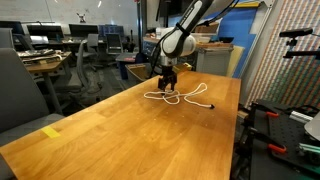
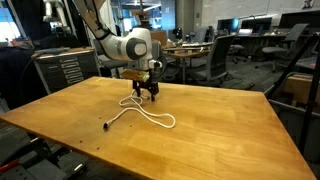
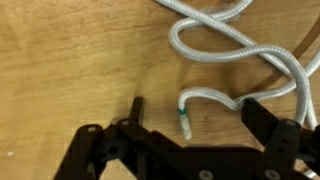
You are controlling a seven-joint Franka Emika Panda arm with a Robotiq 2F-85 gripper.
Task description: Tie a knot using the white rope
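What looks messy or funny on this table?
Only the white rope: it sprawls in loose, crooked loops on the wooden table, no tight knot showing. One end has a greenish tip in the wrist view. The open pincer hangs over it, holding nothing.

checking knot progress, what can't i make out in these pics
- whether the rope loops cross into a knot: too small in both exterior views
- rest of rope: cut off at top and right edges, wrist view
- hand base: cut off at bottom edge, wrist view
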